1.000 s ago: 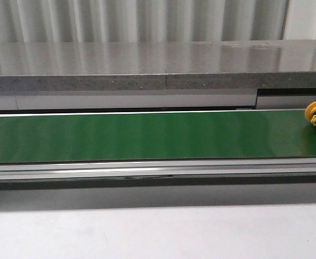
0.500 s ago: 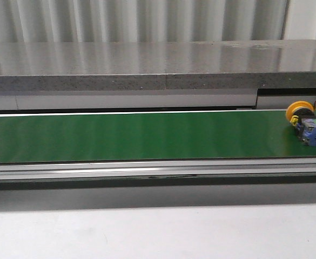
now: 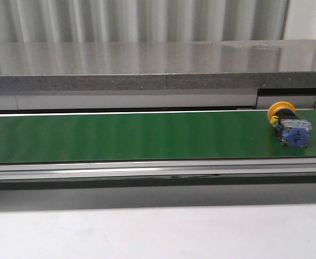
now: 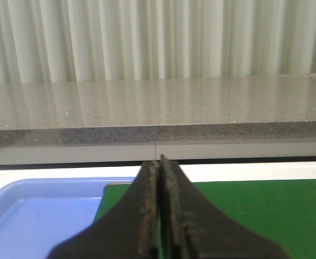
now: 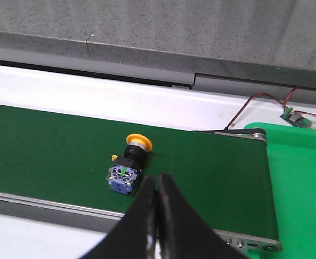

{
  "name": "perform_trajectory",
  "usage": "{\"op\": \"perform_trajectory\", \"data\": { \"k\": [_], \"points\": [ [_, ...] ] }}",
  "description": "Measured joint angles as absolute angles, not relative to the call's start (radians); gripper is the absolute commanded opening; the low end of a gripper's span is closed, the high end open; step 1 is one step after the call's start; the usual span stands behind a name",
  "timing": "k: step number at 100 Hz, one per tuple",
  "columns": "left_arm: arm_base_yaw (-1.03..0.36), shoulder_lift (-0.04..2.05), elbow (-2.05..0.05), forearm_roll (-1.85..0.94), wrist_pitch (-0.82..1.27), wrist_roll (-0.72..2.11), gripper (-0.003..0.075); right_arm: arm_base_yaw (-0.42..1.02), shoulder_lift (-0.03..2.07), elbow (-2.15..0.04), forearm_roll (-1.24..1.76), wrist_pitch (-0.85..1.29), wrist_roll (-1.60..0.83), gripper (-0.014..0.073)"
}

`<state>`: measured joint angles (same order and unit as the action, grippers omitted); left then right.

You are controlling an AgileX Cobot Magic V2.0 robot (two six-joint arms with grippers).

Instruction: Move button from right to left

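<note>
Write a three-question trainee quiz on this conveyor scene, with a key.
1. True or false: the button lies on its side on the green belt.
2. Both grippers are: A) open, B) shut on nothing, C) holding the button.
3. Fill in: beside the belt's end, the left wrist view shows a blue ____.

Key: 1 true, cap toward the grey counter. 2 B, since the left gripper and right gripper have their fingers pressed together with nothing between. 3 tray.
</note>
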<state>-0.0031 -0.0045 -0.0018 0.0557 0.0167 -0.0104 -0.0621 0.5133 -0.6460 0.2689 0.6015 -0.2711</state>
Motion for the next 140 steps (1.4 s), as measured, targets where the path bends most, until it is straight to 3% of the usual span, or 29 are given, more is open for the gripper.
{"op": "perform_trajectory", "data": {
  "k": [93, 112, 140],
  "points": [
    [-0.003, -0.005, -0.017, 0.0, -0.018, -0.01, -0.002, -0.062, 0.513, -0.646, 0.269, 0.601, -0.273, -0.0067],
    [-0.003, 0.04, -0.195, -0.025, 0.119, -0.01, -0.002, -0.062, 0.513, -0.646, 0.269, 0.601, -0.273, -0.0067],
    [-0.003, 0.339, -0.581, -0.067, 0.471, -0.01, -0.002, -0.062, 0.513, -0.646, 0.269, 0.601, -0.273, -0.0067]
  ]
}}
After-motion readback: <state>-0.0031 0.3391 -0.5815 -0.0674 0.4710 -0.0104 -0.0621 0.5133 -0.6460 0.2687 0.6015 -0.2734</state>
